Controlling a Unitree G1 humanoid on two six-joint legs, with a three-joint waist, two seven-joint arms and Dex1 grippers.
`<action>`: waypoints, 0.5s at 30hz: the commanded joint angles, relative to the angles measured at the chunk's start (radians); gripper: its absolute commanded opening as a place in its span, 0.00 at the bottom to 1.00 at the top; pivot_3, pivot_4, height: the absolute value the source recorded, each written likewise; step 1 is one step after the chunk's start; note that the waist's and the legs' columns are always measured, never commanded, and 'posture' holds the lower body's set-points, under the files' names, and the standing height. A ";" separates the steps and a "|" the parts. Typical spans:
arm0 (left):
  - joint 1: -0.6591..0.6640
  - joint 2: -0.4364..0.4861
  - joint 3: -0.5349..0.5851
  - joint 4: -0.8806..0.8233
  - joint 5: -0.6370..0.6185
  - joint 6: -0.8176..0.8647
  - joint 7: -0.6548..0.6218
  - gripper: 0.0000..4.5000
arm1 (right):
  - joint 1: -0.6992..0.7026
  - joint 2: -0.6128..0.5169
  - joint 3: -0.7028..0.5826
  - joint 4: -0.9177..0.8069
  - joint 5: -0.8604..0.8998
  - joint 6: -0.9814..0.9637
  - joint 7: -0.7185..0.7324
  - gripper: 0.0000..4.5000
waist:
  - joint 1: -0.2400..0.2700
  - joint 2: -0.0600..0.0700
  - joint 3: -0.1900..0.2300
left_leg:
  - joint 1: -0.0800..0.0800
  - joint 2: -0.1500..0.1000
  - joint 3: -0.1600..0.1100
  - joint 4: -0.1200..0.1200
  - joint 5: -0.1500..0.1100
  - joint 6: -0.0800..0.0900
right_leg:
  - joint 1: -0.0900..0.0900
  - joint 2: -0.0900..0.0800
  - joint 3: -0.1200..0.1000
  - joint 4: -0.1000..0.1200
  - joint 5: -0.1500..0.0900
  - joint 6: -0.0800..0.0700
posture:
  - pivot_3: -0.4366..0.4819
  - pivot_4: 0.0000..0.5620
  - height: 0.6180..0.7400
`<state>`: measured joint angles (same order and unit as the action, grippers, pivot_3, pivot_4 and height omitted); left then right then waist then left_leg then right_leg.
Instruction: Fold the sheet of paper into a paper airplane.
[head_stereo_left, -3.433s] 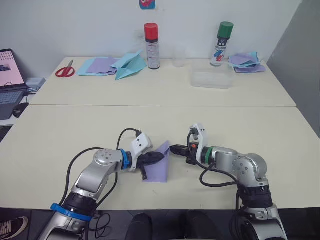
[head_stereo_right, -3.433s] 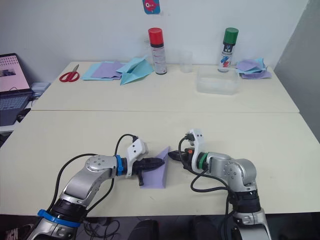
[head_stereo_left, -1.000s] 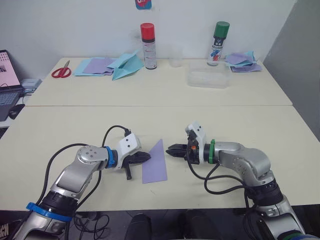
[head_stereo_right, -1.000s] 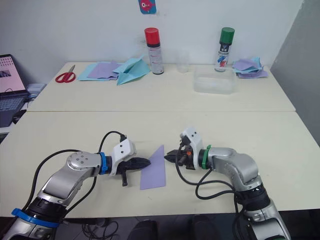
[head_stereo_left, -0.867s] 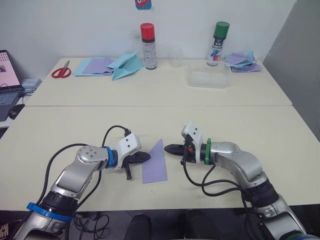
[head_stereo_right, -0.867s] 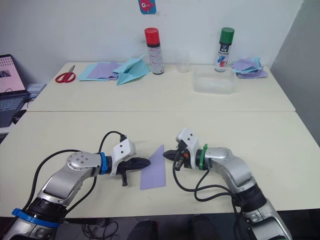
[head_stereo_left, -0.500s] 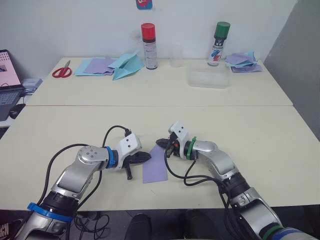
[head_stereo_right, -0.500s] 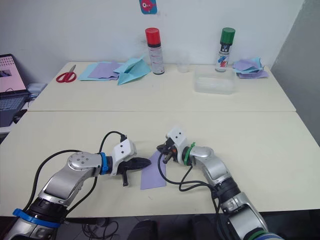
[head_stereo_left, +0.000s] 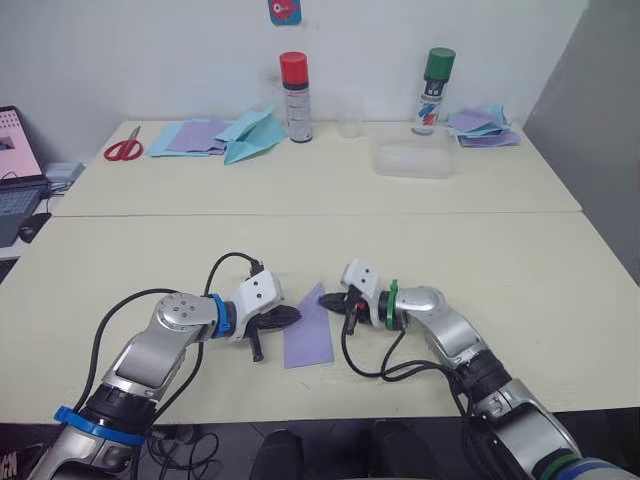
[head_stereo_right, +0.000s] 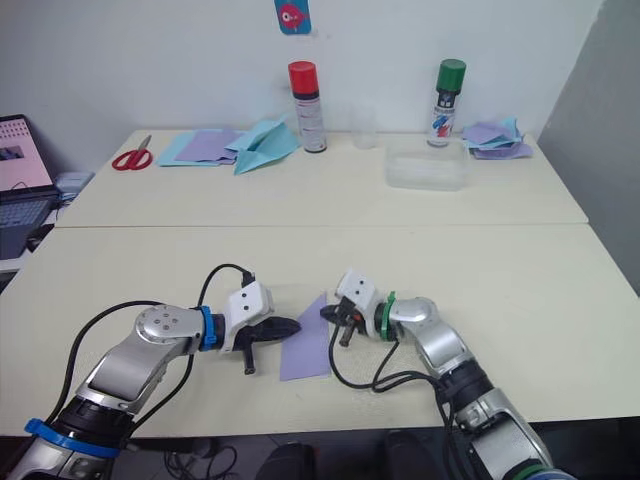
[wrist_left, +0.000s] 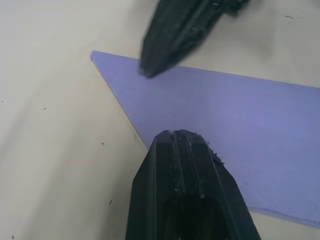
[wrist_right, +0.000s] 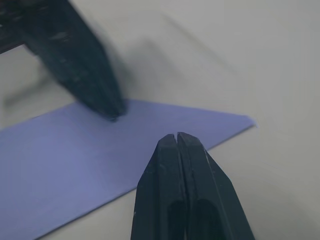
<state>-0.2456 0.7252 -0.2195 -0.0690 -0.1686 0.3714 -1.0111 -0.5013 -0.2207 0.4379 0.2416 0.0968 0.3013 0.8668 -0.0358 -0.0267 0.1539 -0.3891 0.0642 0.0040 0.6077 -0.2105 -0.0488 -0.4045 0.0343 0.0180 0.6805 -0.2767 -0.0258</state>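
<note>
Lavender folded sheet of paper (head_stereo_left: 309, 330) flat; right gripper (head_stereo_left: 336, 301) moved onto its tip, left gripper (head_stereo_left: 292, 316) opposite, both closed, pressing the crease.

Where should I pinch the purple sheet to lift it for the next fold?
Probably the pointed far corner of the sheet of paper. It lies flat on the table, so faces offer no hold. The right gripper, fingers shut, sits by that tip; open it and slide one finger under the thin edge.
</note>
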 joint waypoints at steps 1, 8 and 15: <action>0.039 0.011 -0.049 0.049 0.048 0.024 -0.006 0.00 | 0.044 -0.057 0.101 -0.029 -0.044 0.081 0.097 0.01 | 0.000 0.001 -0.002 | 0.001 0.000 0.000 0.000 0.000 0.000 | 0.000 0.000 0.000 0.000 0.000 0.000 | 0.48 0.27 1.00; 0.043 0.011 -0.049 0.048 0.051 0.027 -0.007 0.00 | 0.107 -0.178 0.158 -0.174 -0.020 0.182 0.226 0.01 | 0.002 0.000 -0.005 | 0.001 0.000 0.001 0.000 0.000 0.000 | 0.001 0.000 0.001 0.000 0.000 0.000 | 0.48 0.27 1.00; 0.043 0.008 -0.053 0.065 0.056 0.022 -0.005 0.00 | 0.217 -0.299 0.186 -0.310 0.014 0.251 0.304 0.01 | 0.003 0.000 -0.012 | 0.003 0.000 0.001 0.000 -0.001 -0.002 | 0.002 0.000 0.000 -0.001 -0.003 -0.002 | 0.48 0.27 1.00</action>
<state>-0.2403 0.7217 -0.2310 -0.0652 -0.1571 0.3665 -1.0121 -0.3509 -0.4688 0.5365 -0.1052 0.1345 0.4708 1.1182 -0.0329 -0.0270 0.1415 -0.3846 0.0637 0.0047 0.6072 -0.2124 -0.0516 -0.4011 0.0340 0.0185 0.6797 -0.2800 -0.0288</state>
